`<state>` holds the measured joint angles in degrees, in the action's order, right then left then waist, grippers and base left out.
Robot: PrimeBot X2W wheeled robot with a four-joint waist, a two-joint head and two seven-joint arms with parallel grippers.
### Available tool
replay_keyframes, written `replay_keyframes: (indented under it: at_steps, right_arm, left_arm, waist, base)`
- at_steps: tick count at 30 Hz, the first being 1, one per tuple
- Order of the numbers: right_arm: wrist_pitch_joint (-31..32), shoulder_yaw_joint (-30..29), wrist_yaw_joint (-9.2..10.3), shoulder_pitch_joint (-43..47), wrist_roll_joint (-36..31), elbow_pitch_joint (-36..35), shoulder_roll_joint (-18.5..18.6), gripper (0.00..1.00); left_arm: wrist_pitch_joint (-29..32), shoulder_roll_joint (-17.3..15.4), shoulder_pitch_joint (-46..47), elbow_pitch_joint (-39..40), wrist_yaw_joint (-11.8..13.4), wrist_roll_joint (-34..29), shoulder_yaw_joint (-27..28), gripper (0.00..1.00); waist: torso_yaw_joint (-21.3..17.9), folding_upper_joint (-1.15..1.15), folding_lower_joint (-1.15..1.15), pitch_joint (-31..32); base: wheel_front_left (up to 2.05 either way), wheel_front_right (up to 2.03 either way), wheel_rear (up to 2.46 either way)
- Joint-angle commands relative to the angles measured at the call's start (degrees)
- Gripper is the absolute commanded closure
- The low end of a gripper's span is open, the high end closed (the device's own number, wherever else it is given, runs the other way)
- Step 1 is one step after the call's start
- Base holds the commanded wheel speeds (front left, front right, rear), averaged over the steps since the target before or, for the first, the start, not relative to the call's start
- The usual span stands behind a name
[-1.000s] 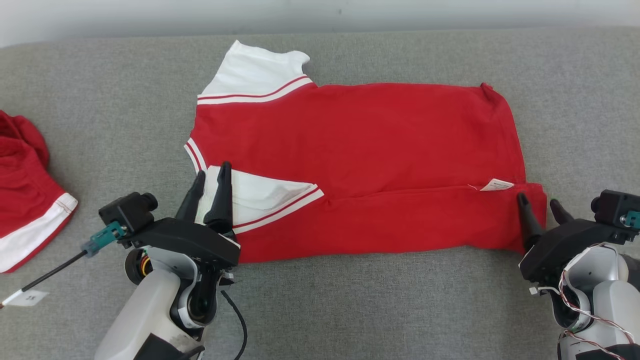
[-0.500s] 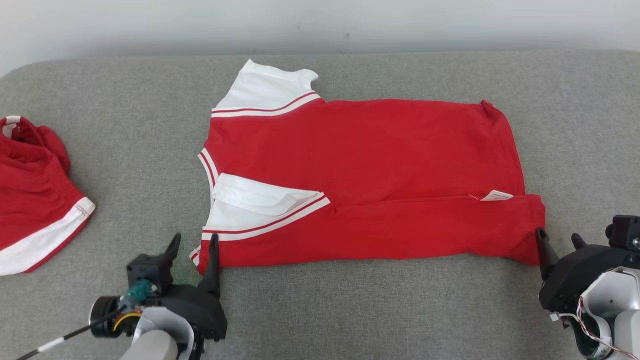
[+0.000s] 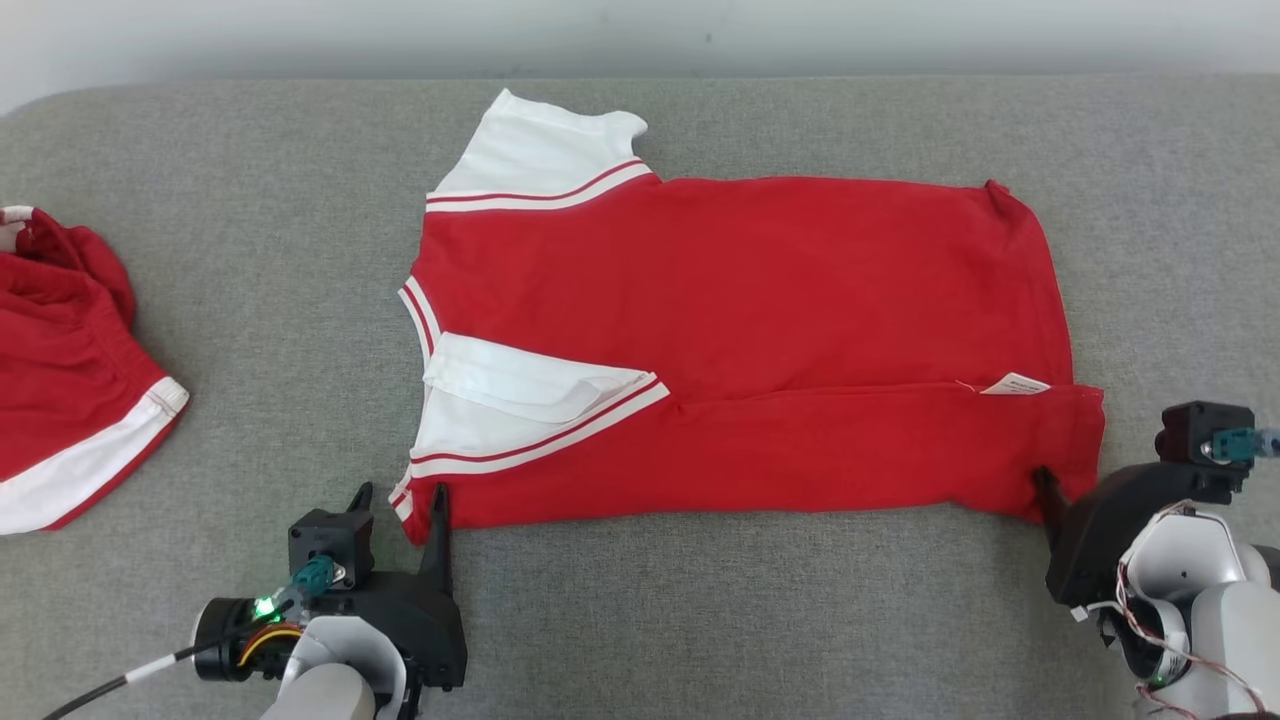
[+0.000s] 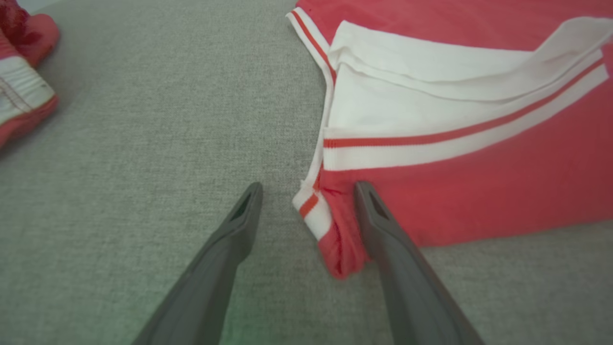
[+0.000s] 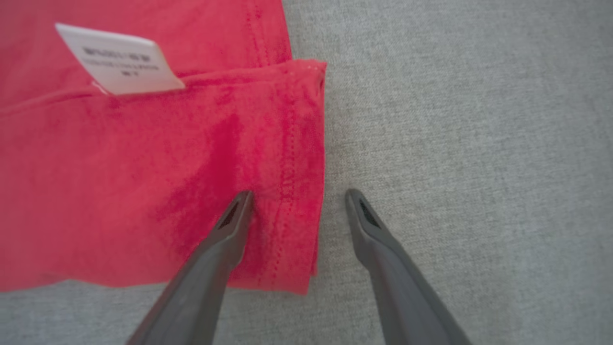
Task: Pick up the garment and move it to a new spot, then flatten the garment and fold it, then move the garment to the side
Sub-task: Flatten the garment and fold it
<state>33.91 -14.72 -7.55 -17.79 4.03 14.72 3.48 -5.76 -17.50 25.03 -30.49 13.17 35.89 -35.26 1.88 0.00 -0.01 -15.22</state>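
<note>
The red shirt [image 3: 740, 330] lay flat on the grey cushion [image 3: 250, 300], its near edge folded over; folding was in hand, we judged. Our left pincer [image 4: 309, 186] and right pincer [image 5: 299, 192], both apart, straddled its near corners; next they should clamp together.

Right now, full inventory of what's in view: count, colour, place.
T-shirt: 1, red with white striped sleeves, laid flat mid-surface, near long edge folded over.
Care label: 1, white, on the T-shirt near its right end.
Second garment: 1, red with a white band, bunched at the left edge of the head view, partly cut off.
Padded surface: 1, grey fabric, under everything.
Wall: pale strip along the top.
Left pincer: dark, open, straddling the T-shirt's near left corner.
Right pincer: dark, open, straddling the hem at the near right corner.
</note>
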Motion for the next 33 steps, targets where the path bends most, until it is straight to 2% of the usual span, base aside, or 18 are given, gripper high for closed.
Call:
replay_keyframes:
  at_steps: [1, 2, 3, 4, 5, 6, 7, 13, 18, 27, 29, 32, 33]
  right_arm:
    - [1.7, 0.6, 0.12, -0.4, 0.8, 1.5, -0.4, 0.0]
    - [2.5, 0.9, 0.11, -0.2, 1.2, 2.0, -0.5, 0.0]
    - [3.8, 1.2, 0.03, 0.1, 1.2, 2.6, -0.6, 0.0]
    - [5.1, 1.6, 0.0, 0.4, 1.3, 3.1, -0.6, 0.0]
    - [6.0, 1.8, -0.01, 0.7, 1.6, 3.2, -0.8, 0.0]
    - [6.2, 2.2, -0.02, 0.9, 2.0, 2.8, -0.8, 0.62]
    - [6.0, 2.6, -0.03, 0.9, 2.2, 2.2, -0.7, 1.0]
    - [6.0, 1.2, 0.05, 2.9, 5.1, -2.2, 0.1, 1.0]
    - [7.2, -0.4, 0.06, 6.5, 7.1, -8.1, 0.2, 1.0]
    - [10.7, -3.5, 0.07, 15.9, 8.9, -17.2, -0.3, 1.0]
    - [10.9, -3.5, 0.07, 18.8, 9.9, -18.1, -0.5, 1.0]
    - [10.8, -3.0, 0.07, 20.2, 11.0, -17.6, -0.5, 1.0]
    - [10.6, -2.9, 0.07, 20.6, 11.6, -17.1, -0.5, 1.0]
  left_arm:
    - [1.5, 0.5, -0.4, -0.6, -0.2, 0.9, -0.8, 0.0]
    - [2.0, 0.6, -0.5, -0.6, -0.4, 1.1, -0.9, 0.0]
    - [2.6, 0.7, -0.7, -0.7, -0.7, 1.6, -1.0, 0.09]
    - [3.2, 0.7, -0.8, -0.8, -0.9, 1.5, -1.3, 0.42]
    - [3.6, 0.7, -0.9, -0.8, -1.3, 1.5, -1.5, 1.0]
    - [3.9, 0.7, -1.1, -0.8, -1.7, 1.8, -1.7, 1.0]
    - [4.2, 0.7, -1.2, -0.9, -1.9, 2.1, -1.7, 1.0]
    - [4.5, 0.0, -2.8, 0.8, -2.1, 4.3, -0.4, 1.0]
    - [5.3, -1.8, -5.5, 5.5, -1.3, 5.6, 0.8, 1.0]
    - [7.9, -6.2, -13.6, 16.4, 2.4, 6.1, 0.5, 1.0]
    - [8.6, -6.9, -16.6, 19.4, 3.9, 6.4, 0.2, 1.0]
    - [8.9, -7.2, -18.3, 20.6, 4.4, 6.7, 0.0, 1.0]
    - [9.0, -7.3, -18.8, 20.8, 4.6, 7.0, 0.0, 0.85]
  waist:
    - [0.3, 0.0, 0.01, -0.1]
    - [0.3, 0.0, 0.01, -0.1]
    - [0.4, 0.0, 0.01, 0.0]
    - [0.4, 0.0, 0.01, 0.2]
    - [0.5, 0.0, 0.01, 0.3]
    - [0.5, 0.0, 0.01, 0.4]
    - [0.5, 0.0, 0.01, 0.6]
    - [0.7, 0.0, 0.01, 2.4]
    - [0.9, 0.0, 0.01, 4.1]
    - [0.9, 0.0, 0.01, 6.3]
    - [0.8, 0.0, 0.01, 6.5]
    - [0.7, 0.0, 0.01, 6.5]
    - [0.6, 0.0, 0.01, 6.5]
  base:
    - [0.0, 0.0, 0.0]
    - [0.0, 0.0, 0.0]
    - [0.0, 0.0, 0.0]
    - [0.0, 0.0, 0.0]
    - [0.0, 0.0, 0.0]
    - [0.0, 0.0, 0.0]
    - [0.0, 0.0, 0.0]
    - [0.0, 0.0, 0.0]
    - [0.0, 0.0, 0.0]
    - [0.0, 0.0, 0.0]
    - [0.0, 0.0, 0.0]
    - [0.0, 0.0, 0.0]
    - [0.0, 0.0, 0.0]
